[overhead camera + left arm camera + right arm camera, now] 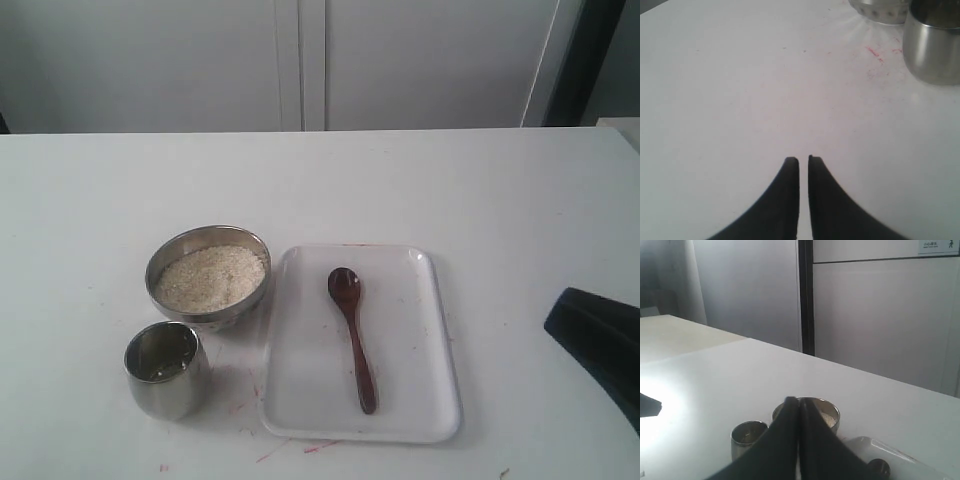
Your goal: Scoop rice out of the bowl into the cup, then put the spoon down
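The cup [167, 368] stands at the left front of the white table [90, 200]; no heap of grains can be made out in it, yet the scooping is judged to be already done; just behind it and rightwards the bowl [212, 237] is filled almost level with the rice [210, 277]; close beside the bowl's right side a white tray [310, 380] is laid, on which the spoon [352, 335] lies flat, head away, handle towards the near edge. The step in hand is therefore taken to be the drawing back of the empty right arm, the spoon having been set down; it would be done well if the jaws were kept clear of the cup, the bowl and the tray.

The left gripper [803, 161] is drawn in to a narrow slit with nothing held; it is poised over bare table, the cup and bowl ahead and apart from it, the spoon outside its view. The right gripper [799, 402] is pressed closed and empty, raised above the table; cup, bowl and tray are seen beyond its tips, so the spoon is judged well apart from it; a dark shape [600, 340] at the exterior view's right edge is probably that arm.
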Robot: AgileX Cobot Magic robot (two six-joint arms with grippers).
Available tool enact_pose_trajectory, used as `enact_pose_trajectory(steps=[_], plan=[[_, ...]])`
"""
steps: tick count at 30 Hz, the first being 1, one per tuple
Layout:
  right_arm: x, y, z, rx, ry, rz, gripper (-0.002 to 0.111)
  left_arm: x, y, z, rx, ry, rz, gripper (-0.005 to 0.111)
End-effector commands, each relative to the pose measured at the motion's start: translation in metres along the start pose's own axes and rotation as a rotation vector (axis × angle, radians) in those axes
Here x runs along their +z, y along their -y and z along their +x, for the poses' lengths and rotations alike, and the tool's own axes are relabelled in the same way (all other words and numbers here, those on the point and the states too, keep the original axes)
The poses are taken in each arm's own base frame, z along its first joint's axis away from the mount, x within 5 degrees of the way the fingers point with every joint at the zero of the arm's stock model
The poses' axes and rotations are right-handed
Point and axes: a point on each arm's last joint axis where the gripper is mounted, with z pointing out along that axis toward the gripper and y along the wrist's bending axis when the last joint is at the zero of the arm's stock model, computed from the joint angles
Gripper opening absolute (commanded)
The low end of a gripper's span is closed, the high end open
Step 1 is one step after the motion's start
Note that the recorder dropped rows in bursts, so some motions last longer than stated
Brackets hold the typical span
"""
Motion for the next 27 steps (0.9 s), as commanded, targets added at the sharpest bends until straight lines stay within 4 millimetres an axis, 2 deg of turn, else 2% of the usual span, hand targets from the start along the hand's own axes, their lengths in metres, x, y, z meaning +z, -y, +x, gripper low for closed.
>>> enact_pose_trajectory(steps=[1,10,27], plan=[[-0.011,-0.001,0.014,0.012,0.038,-0.017,0.000,0.001,0.002,0.007,-0.010,-0.061,0.021,0.014],[-0.019,0.001,0.045,0.032,0.024,-0.025,0.000,0.001,0.002,0.007,-0.010,-0.061,0.021,0.014],[-0.021,0.008,0.051,0.027,-0.025,0.053,0.000,0.001,0.002,0.007,-0.010,-0.061,0.021,0.014]])
